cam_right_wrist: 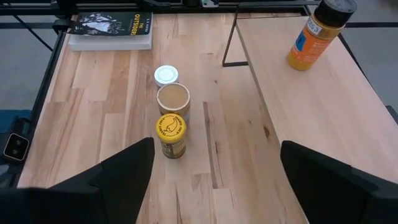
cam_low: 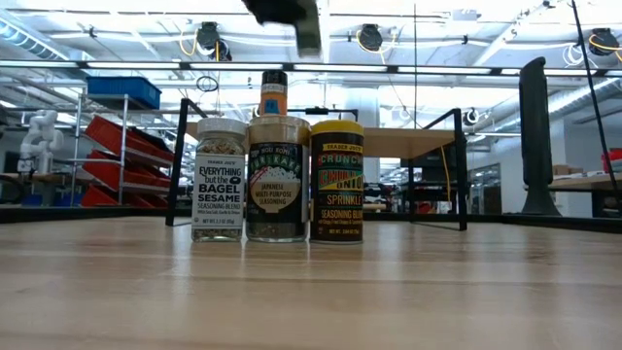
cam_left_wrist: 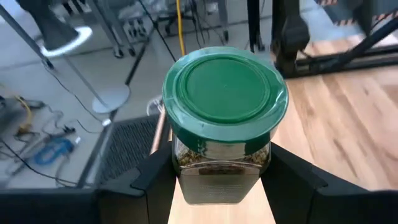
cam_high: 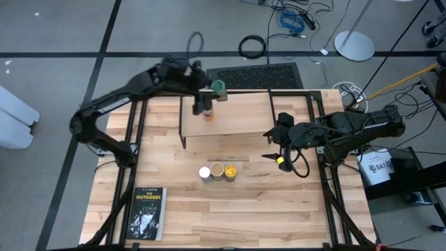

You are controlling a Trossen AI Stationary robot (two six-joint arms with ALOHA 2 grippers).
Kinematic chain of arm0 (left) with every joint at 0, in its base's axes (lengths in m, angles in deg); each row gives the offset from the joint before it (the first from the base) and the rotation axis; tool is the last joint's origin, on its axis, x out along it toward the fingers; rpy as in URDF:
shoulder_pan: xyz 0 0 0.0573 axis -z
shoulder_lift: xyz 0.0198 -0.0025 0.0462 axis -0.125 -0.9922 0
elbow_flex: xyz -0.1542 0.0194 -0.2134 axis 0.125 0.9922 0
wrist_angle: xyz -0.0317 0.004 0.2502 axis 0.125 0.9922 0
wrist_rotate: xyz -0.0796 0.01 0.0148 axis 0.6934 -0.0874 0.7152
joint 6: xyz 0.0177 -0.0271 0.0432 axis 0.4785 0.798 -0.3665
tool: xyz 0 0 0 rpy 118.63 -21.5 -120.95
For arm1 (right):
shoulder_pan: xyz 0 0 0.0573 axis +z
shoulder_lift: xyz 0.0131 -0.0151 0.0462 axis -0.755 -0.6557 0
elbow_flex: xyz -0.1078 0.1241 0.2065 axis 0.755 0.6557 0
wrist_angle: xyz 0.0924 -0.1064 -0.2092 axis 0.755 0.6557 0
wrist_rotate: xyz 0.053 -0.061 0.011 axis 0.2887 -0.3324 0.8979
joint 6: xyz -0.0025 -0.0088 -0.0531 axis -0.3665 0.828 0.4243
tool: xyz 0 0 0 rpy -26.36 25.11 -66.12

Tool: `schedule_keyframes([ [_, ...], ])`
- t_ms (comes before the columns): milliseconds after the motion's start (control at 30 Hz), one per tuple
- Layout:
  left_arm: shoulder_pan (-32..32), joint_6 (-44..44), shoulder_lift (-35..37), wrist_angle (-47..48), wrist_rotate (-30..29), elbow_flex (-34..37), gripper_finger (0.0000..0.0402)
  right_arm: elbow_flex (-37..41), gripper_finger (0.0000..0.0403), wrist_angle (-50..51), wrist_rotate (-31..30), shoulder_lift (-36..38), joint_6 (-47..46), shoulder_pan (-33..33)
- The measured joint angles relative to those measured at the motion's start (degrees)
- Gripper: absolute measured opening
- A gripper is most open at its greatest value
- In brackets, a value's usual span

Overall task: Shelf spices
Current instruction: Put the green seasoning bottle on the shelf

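The left gripper (cam_left_wrist: 217, 180) has its dark jaws clenched on the round glass green-lidded jar (cam_left_wrist: 222, 118) over the smooth light wooden shelf (cam_high: 237, 115); the right gripper (cam_high: 273, 145) hangs with jaws released

Two dark, black jointed arms; the right pincer (cam_high: 280, 149) shows a yellow spot.
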Motion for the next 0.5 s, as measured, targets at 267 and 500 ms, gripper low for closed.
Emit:
schedule_keyframes([
  [267,-3.3,0.1,9.1,16.6,-0.7,-1.3,0.0204,0.0,0.0336,0.5,0.0,0.0,-0.3,0.0],
  [500,-4.6,2.1,14.6,22.7,-0.7,4.7,0.0204,0.0,0.0336,0.7,0.0,0.0,-0.4,0.0],
])
